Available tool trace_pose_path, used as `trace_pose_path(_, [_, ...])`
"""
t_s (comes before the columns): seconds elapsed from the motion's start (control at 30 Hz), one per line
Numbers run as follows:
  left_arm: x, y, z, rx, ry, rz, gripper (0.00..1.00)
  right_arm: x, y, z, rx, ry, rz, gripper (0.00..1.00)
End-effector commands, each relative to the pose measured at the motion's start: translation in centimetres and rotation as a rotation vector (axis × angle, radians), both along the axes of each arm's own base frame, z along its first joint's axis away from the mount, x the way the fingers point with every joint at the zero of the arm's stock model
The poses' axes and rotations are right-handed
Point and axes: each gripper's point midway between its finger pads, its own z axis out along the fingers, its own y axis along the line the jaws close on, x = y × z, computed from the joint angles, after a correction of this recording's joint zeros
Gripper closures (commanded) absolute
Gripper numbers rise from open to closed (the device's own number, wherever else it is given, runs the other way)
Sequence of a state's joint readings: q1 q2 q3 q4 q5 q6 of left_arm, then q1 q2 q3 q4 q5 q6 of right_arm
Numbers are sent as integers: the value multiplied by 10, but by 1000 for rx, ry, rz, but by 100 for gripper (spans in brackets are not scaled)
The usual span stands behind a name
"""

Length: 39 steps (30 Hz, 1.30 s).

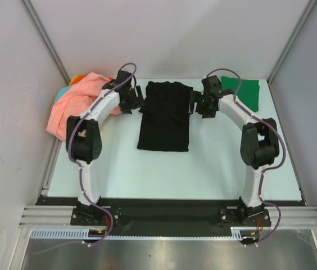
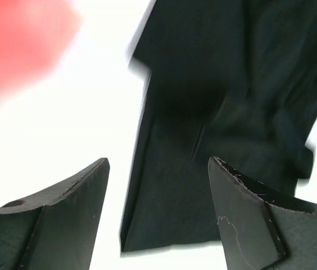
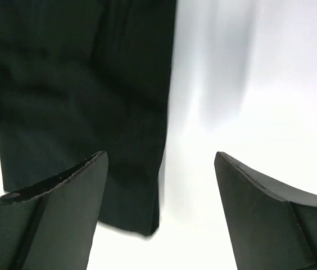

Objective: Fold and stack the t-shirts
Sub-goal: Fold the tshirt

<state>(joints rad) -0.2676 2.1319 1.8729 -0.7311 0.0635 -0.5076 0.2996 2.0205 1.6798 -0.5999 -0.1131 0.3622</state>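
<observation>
**Risk check: black tee point(image 1: 164, 115) lies flat, nothing holds it**

Nearest the arm bases the tabletop point(image 1: 214, 169) is bare. The black tee's near hem lies nearer than both pincers. The tee is a long narrow oblong, so its sides look folded in already, and the crosswise fold is prob. next.

The tee runs between the pincers. The left pincer point(image 1: 131, 100) is just beside its far-left edge and the right pincer point(image 1: 199, 104) just beside its far-right edge. Both are spread wide and empty. In the left wrist view the cloth edge point(image 2: 147, 169) runs under the gap, w/ one finger over cloth and the other over bare top. The right wrist view mirrors this at the tee's other edge point(image 3: 161, 169).

What could go wrong:
- A pinch at the edge may take only the top layer, so the tucked side would fall open on the lift.
- Uneven grips L vs R would skew the fold and leave the hems mismatched.
- A pincer coming down too low could drag the cloth and bunch it.

Further out, the salmon-pink tee point(image 1: 77, 107) is heaped left of the left pincer and against that arm, w/ orange point(image 1: 78, 80) and teal point(image 1: 62, 91) bits behind it. A wide sweep could snag the heap. The green tee point(image 1: 245, 93) lies right of the right pincer, near its arm, and an elbow swing might shift it.
</observation>
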Motion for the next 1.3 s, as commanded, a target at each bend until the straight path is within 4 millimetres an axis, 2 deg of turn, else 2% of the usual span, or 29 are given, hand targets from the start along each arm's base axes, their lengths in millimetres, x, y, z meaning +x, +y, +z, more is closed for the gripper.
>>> trace_pose_path(0.0, [-37,2,48,-53,-92,0,24,-34,41,41,31,-98,123,19])
trace_pose_path(0.03, [-55,3,43,-72,-104,-4,24,-44,47,35,27,-82,142,20])
trace_pose_path(0.1, [-74,1,35,-103,-111,-10,26,-58,71,27,39,-74,209,20])
trace_pose_path(0.13, [-91,1,25,-110,-106,-25,26,-62,77,22,37,-64,225,20])
trace_pose_path(0.17, [-99,0,21,-111,-106,-32,27,-63,84,12,24,-49,237,20])
trace_pose_path(0.2, [-114,2,2,-101,-74,-36,27,-69,93,6,16,-34,260,21])
trace_pose_path(0.27, [-131,-2,1,-110,-89,-58,28,-65,106,5,19,-39,275,22])
trace_pose_path(0.3, [-136,-5,0,-126,-100,-60,28,-65,110,-8,7,-12,281,22])
trace_pose_path(0.33, [-153,-7,-8,-130,-89,-80,29,-66,119,-9,6,-12,297,23])
trace_pose_path(0.37, [-160,-11,-10,-142,-87,-93,30,-59,126,-3,7,-30,298,23])
trace_pose_path(0.43, [-179,-15,-12,-139,-93,-118,30,-58,140,-16,-2,-7,316,23])
trace_pose_path(0.53, [-194,-18,-14,-136,-125,-134,30,-47,158,-23,-16,-7,330,23])
trace_pose_path(0.63, [-197,-19,-24,-141,-127,-131,30,-36,166,-35,-27,14,322,24])
trace_pose_path(0.73, [-200,-17,-35,-125,-99,-128,33,-25,171,-46,-48,19,314,24])
trace_pose_path(0.9, [-208,-13,-40,-128,-108,-130,33,-2,160,-54,-99,25,278,24])
trace_pose_path(0.97, [-212,-12,-43,-130,-105,-130,34,15,155,-45,-123,-8,252,24])
trace_pose_path(1.03, [-216,-12,-44,-137,-102,-136,34,39,140,-31,-183,-72,194,23])
trace_pose_path(1.07, [-217,-12,-45,-140,-99,-135,34,53,140,-14,-174,-124,177,23])
trace_pose_path(1.13, [-218,-12,-45,-146,-101,-137,34,79,129,9,-184,-220,128,21])
trace_pose_path(1.17, [-218,-13,-43,-150,-104,-136,34,88,125,27,-180,-273,110,21])
trace_pose_path(1.23, [-218,-13,-41,-155,-108,-135,35,104,114,50,-182,-357,84,18])
trace_pose_path(1.27, [-217,-14,-40,-159,-108,-133,35,113,115,65,-160,-417,77,17])
